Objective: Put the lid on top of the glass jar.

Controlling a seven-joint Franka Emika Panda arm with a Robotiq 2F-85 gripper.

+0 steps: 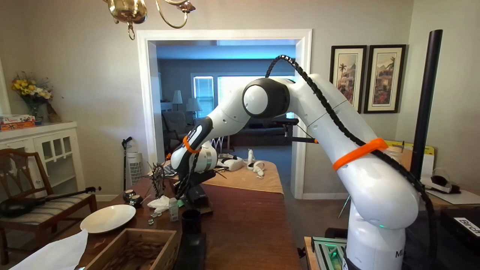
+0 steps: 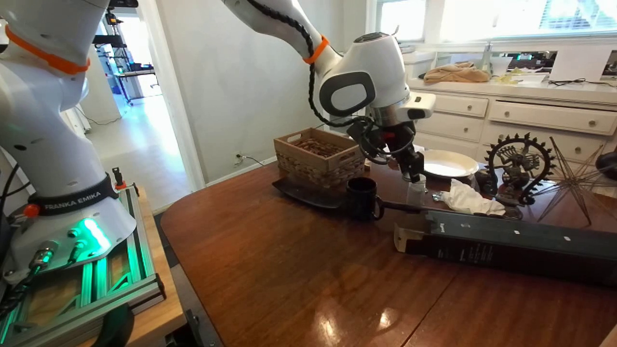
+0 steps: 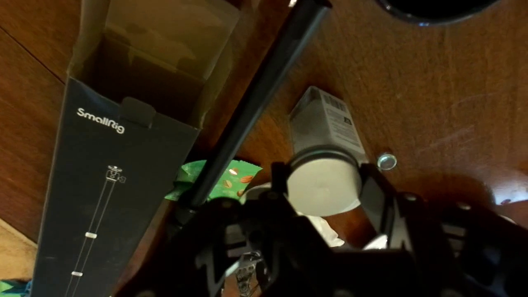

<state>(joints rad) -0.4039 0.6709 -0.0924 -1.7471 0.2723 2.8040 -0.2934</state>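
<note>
Wrist view: clasping the pale lid [image 3: 324, 192] by opposite edges in the gripper [image 3: 324, 173], parted only to the lid's width. Held at the mouth of the glass jar [image 2: 416, 193], upright on the desk [image 2: 289, 260] right of the black mug [image 2: 360, 198] in an exterior view. Impossible to tell whether seated.
</note>
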